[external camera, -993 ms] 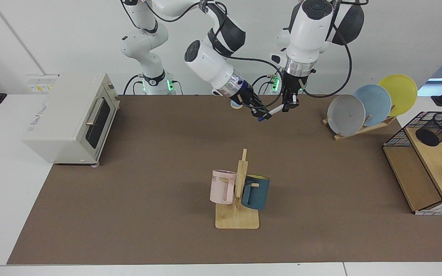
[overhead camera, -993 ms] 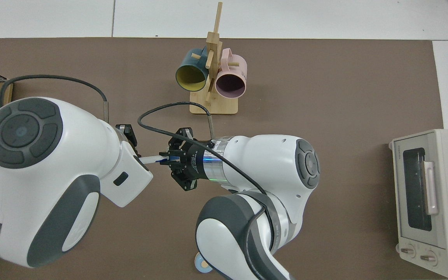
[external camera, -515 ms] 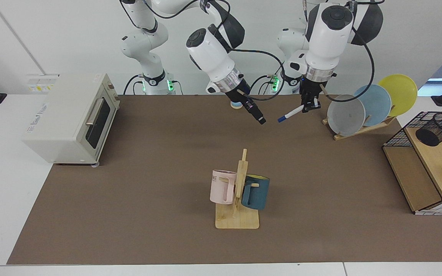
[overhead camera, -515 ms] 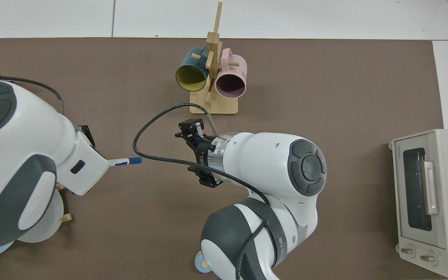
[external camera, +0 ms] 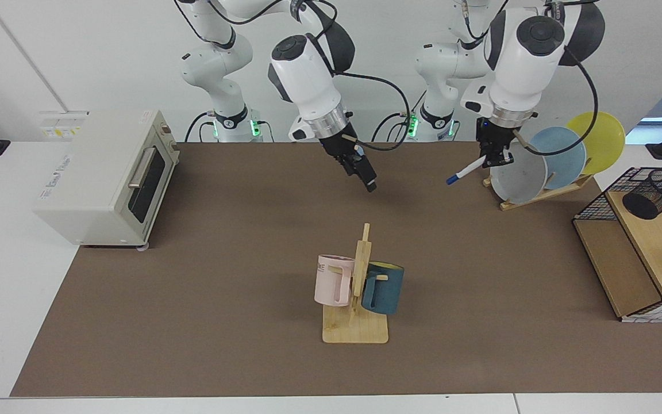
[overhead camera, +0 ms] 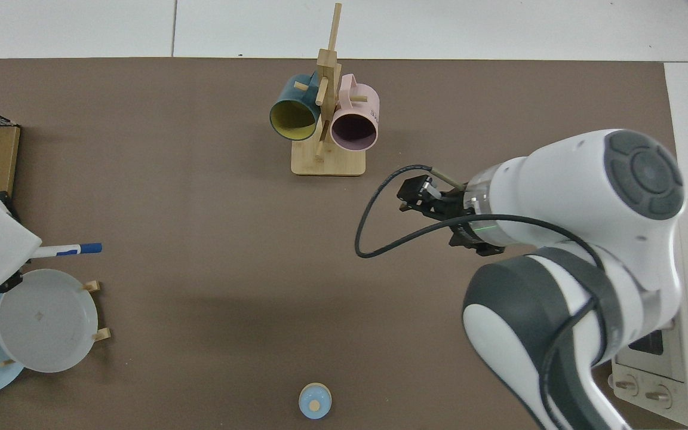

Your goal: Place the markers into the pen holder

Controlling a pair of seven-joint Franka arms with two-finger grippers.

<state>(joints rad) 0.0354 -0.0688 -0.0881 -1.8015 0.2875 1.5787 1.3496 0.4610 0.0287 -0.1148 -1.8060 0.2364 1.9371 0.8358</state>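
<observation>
The marker (external camera: 469, 169), white with a blue cap, hangs slanted above the mat with its cap pointing down. My left gripper (external camera: 489, 161) is shut on its upper end, just in front of the grey plate. From above, the marker (overhead camera: 66, 249) sticks out from under the left hand, cap end free. My right gripper (external camera: 368, 183) hovers over the far middle of the mat, open and holding nothing; the top view shows the same gripper (overhead camera: 407, 196). The pen holder (external camera: 654, 192), a black mesh cup, sits on the wire rack's wooden shelf at the facing view's right edge.
A plate stand (external camera: 538, 192) holding grey, blue and yellow plates is beside the left gripper. The wire rack (external camera: 624, 259) stands beyond it. A mug tree (external camera: 357, 287) with pink and teal mugs occupies the centre. A toaster oven (external camera: 107, 172) sits opposite. A small blue round object (overhead camera: 314, 401) lies by the arm bases.
The right gripper opened and drew back toward the toaster oven side. The left arm carried the marker away toward the plates.
</observation>
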